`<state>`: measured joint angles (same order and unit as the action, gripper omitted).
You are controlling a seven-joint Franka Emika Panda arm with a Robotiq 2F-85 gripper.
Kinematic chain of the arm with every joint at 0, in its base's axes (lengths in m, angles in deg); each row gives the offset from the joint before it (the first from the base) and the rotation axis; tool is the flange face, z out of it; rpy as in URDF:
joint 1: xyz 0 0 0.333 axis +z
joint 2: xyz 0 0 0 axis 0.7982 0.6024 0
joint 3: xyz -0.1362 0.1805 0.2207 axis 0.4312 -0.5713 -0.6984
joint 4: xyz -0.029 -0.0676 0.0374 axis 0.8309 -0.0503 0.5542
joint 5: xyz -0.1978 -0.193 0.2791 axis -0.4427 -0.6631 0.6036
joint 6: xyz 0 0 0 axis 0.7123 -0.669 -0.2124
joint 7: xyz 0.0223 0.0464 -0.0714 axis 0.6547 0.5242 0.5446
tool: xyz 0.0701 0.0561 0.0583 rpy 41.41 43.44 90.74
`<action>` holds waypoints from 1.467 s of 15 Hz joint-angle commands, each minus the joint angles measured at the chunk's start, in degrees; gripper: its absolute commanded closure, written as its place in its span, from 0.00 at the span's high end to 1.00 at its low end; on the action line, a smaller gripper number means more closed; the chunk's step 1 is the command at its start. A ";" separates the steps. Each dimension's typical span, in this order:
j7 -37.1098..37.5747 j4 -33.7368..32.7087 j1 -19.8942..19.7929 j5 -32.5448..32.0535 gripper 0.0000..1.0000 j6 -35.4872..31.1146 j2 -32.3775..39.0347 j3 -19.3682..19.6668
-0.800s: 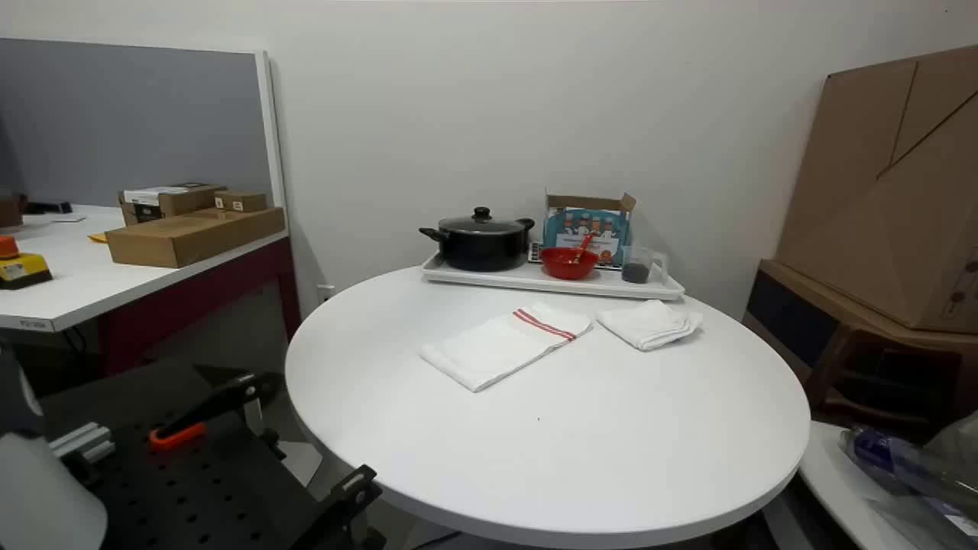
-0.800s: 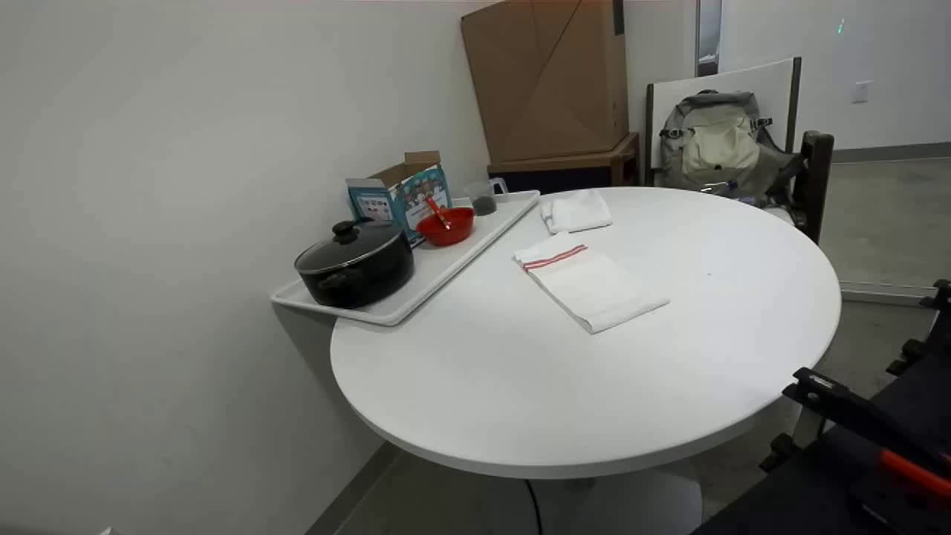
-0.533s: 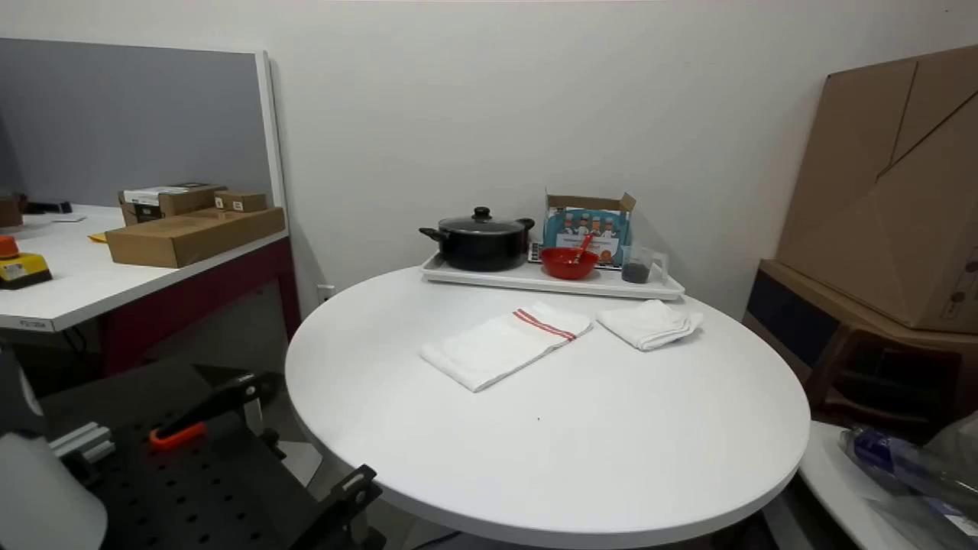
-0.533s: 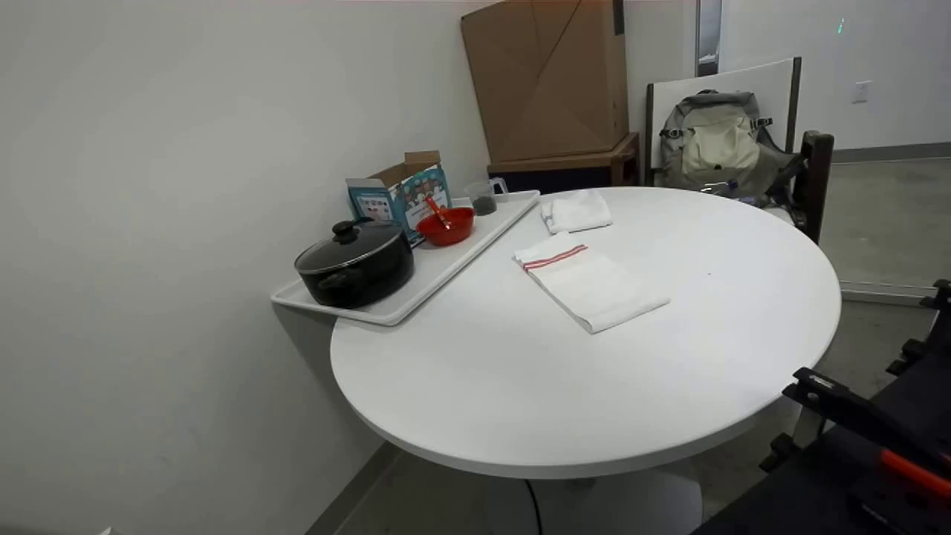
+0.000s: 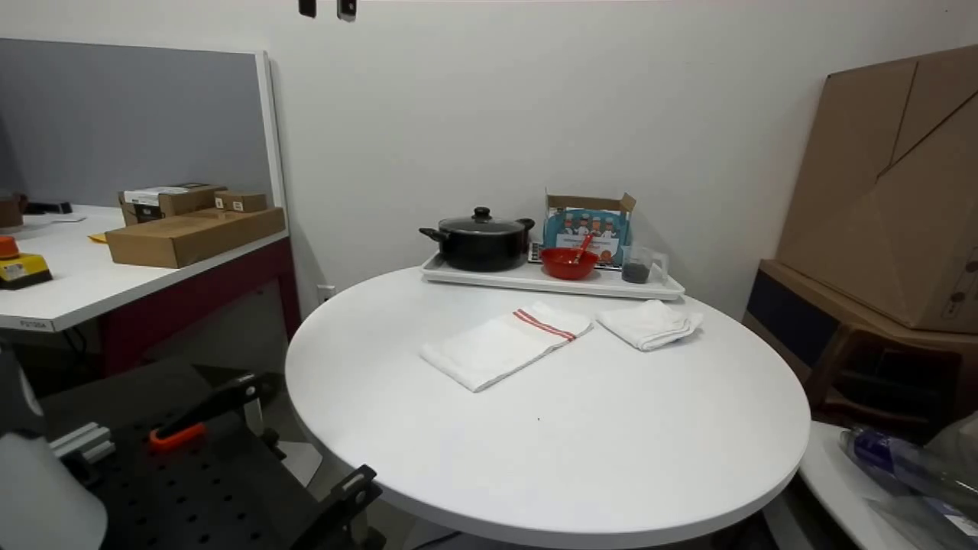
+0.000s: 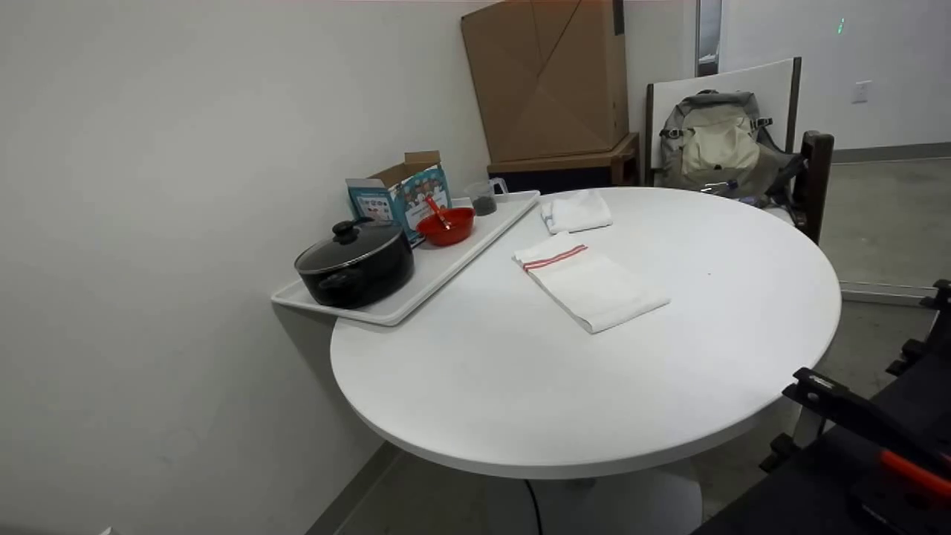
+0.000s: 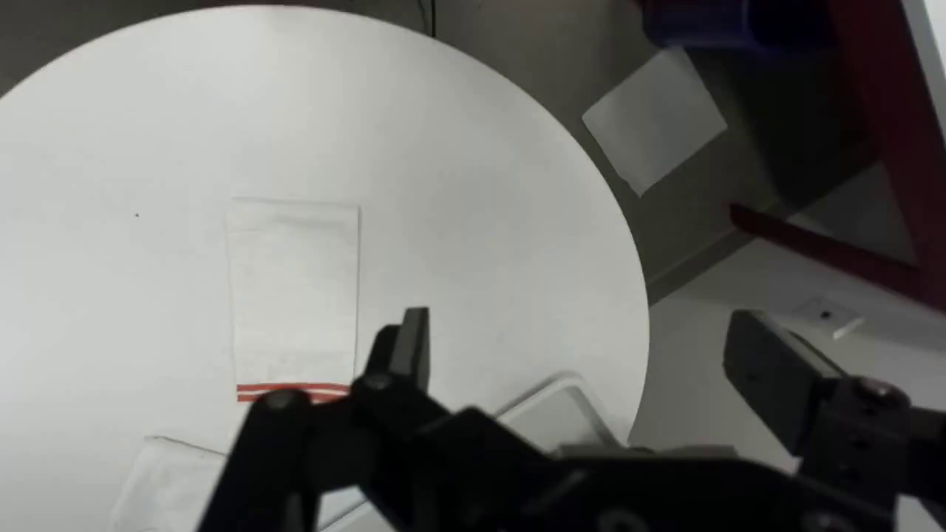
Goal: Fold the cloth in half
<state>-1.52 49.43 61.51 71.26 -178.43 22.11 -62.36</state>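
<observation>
A white cloth with two red stripes near one end lies flat as a rectangle on the round white table. It shows in both exterior views, as the striped cloth [image 5: 497, 350] and the same cloth [image 6: 594, 290], and in the wrist view as the cloth [image 7: 295, 295]. A second white cloth [image 5: 649, 325], folded in a smaller bundle, lies beside it; it also shows in an exterior view [image 6: 578, 213]. My gripper [image 7: 582, 318] is open and empty, high above the table. Its fingertips [image 5: 327, 8] just show at the top edge of an exterior view. In the wrist view a finger hides the striped end's corner.
A white tray [image 5: 504, 281] at the table's wall side holds a black lidded pot [image 5: 481, 246], a red bowl [image 5: 565, 263], a clear cup [image 5: 636, 265] and an open teal box [image 5: 588, 225]. The round table [image 5: 611, 458] has a wall behind it.
My gripper's fingertips have come into view at the top edge of an exterior view. Both cloths and the tray things have not moved.
</observation>
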 commanded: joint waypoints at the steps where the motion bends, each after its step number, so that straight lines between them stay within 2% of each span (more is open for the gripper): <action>1: 5.94 7.74 -1.74 2.47 1.00 -13.16 -0.30 -0.49; 7: 10.89 24.58 -6.26 3.99 1.00 -39.39 4.39 2.36; 11: 8.89 32.35 -7.43 11.20 1.00 -53.54 10.34 7.64; 14: 8.94 32.87 -6.23 19.72 1.00 -60.25 15.94 10.83; 16: 9.77 32.53 -5.52 26.58 1.00 -63.28 18.36 11.15; 19: 10.82 31.11 -4.00 38.09 1.00 -67.03 21.40 10.04; 22: 10.87 28.76 -0.92 52.43 1.00 -72.86 25.33 7.65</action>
<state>8.11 80.86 57.57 112.76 -245.51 43.22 -52.79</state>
